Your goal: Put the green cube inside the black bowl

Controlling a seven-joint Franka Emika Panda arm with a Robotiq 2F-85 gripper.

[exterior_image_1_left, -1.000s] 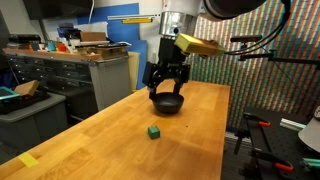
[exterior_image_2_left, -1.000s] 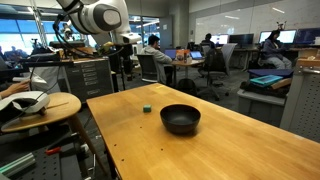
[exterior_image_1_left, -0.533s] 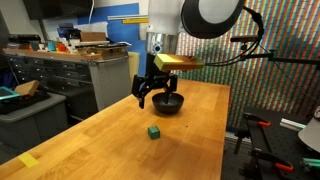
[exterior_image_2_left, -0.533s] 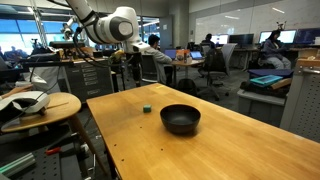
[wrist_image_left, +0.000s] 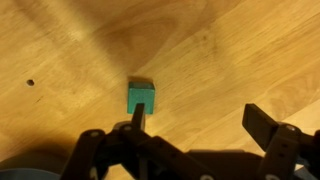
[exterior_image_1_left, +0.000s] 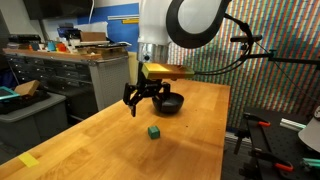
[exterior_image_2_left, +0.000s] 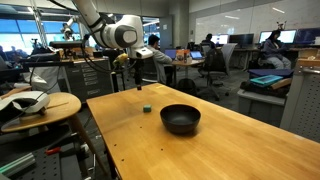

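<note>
**Open claw above the table, cube free on the wood beside one finger**

The claw (exterior_image_1_left: 145,99) has its two fingers spread apart and holds nothing. It hangs above the wooden table (exterior_image_1_left: 100,140) and does not touch it. In the wrist view the claw (wrist_image_left: 200,128) comes in from the bottom edge. There the green cube (wrist_image_left: 141,97) lies flat on the wood just past the tip of one finger (wrist_image_left: 137,118), to the side of the gap and not between the fingers. In an exterior view the green cube (exterior_image_1_left: 154,131) sits about midway between the two long edges of the table. The black bowl (exterior_image_1_left: 170,103) stands behind the claw, near the middle of the table. In an exterior view the green cube (exterior_image_2_left: 147,109) lies near the far edge, apart from the black bowl (exterior_image_2_left: 180,119), which is nearer the middle.
</note>
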